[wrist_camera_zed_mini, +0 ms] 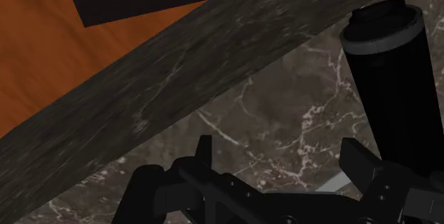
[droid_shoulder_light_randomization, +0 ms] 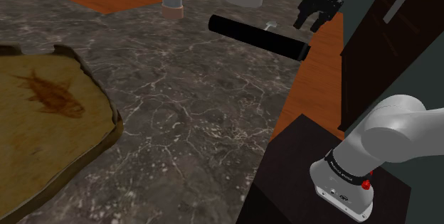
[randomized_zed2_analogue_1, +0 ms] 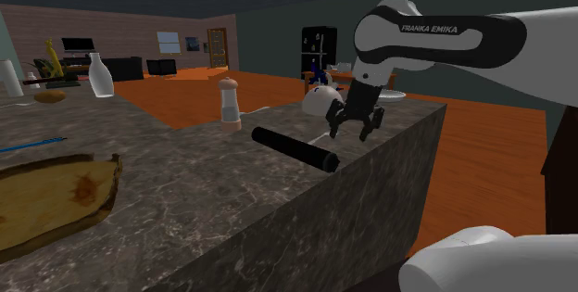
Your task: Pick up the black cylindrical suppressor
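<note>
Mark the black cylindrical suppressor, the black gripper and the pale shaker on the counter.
Black cylindrical suppressor (droid_shoulder_light_randomization: 257, 35): shoulder view, middle of its barrel.
All-black two-finger gripper (randomized_zed2_analogue_1: 350, 133): second exterior view, midway between its open fingertips.
Pale tan-topped shaker (randomized_zed2_analogue_1: 229, 107): second exterior view, its body.

The counter (droid_shoulder_light_randomization: 192, 109) looks like dark grey stone, similar to marble, with thin pale veins and a smooth, slightly shiny face. Its edge in the wrist view is the same veined stone. The suppressor (droid_shoulder_light_randomization: 260, 36) is smooth and matt black, and one end carries a duller grey ring. My gripper (wrist_camera_zed_mini: 279, 151) is plain matt black. My arm (droid_shoulder_light_randomization: 402, 123) has a smooth white shell with a soft gloss. The floor (droid_shoulder_light_randomization: 316, 66) is orange-brown with a faint wood grain. The flat slab (droid_shoulder_light_randomization: 50, 116) is tan and matt, with a rough dark rim.
</note>
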